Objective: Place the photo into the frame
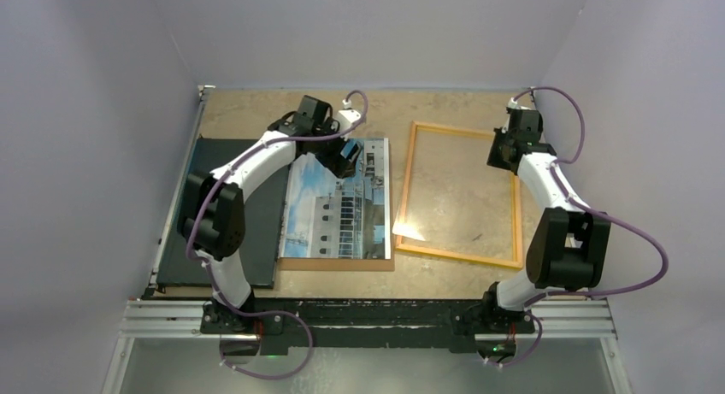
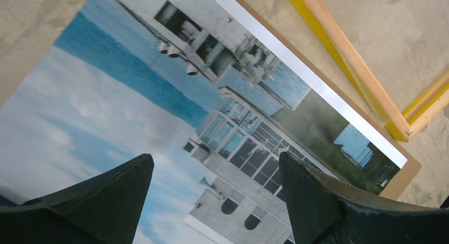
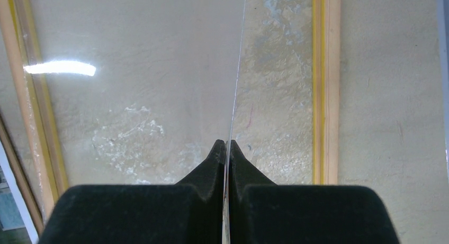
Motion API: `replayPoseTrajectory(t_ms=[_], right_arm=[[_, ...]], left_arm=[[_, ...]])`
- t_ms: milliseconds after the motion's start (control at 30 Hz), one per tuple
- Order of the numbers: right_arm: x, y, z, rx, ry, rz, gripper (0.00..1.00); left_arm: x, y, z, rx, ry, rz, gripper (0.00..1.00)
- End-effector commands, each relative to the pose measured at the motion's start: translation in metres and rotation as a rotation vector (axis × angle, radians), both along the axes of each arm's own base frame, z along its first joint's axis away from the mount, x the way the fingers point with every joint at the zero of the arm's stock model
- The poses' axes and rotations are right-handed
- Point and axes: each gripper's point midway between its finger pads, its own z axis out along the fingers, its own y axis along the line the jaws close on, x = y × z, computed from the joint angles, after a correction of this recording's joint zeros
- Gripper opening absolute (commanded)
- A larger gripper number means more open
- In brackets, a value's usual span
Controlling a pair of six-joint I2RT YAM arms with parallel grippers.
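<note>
Left gripper (image 1: pixel 344 157) first, from the top view: jaws spread wide, hanging over the far end of the photo (image 1: pixel 342 214), not gripping anything. The photo lies flat on a brown board (image 1: pixel 338 264) just left of the frame (image 1: pixel 517 214), close to it but not inside. A black board (image 1: pixel 256 223) sits further out on that same side. Right gripper (image 1: pixel 500 155) is at the frame's far right corner. The clear pane (image 1: pixel 453 197) looks skewed, with its near-left corner poking out past the frame's border.

Left wrist view: both fingers of the left gripper (image 2: pixel 214 159) stand well apart above the photo (image 2: pixel 132 96), with only print between them. I can't tell if the tips touch the paper. A corner of the frame (image 2: pixel 344 59) shows just past the photo's white margin and the brown board (image 2: pixel 407 175).

Right wrist view: the right gripper (image 3: pixel 226 144) is pinched together on a thin edge that I read as the pane (image 3: pixel 159 96), seen edge-on. Two frame rails run alongside below.

My take: this is the pick-up stage. One arm keeps the glass out of the way and the photo isn't grabbed yet. Next the left gripper needs to drop to an edge of the photo and get a finger under just the sheet, not the board. Then it carries the photo across into the frame. Flat paper is a pain to pinch, so expect some sliding.
</note>
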Motion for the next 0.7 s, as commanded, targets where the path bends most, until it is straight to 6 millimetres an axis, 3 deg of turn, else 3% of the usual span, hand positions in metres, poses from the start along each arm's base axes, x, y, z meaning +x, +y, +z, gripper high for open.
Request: replayPoseTrajectory(t_ms=[0,367,667], right_arm=[[-0.003,-0.016,0.012,-0.090,-0.008,-0.019,0.00],[0.003,-0.018,0.010,-0.097,-0.024,-0.026,0.00],[0.012,-0.018,0.010,-0.112,-0.013,0.010,0.00]], left_arm=[[-0.009,-0.016,-0.012,0.009,-0.002,-0.039,0.87],[-0.030,-0.048,-0.041,0.003,0.061,-0.106,0.83],[-0.056,-0.089,-0.066,0.003,0.077,-0.204,0.77]])
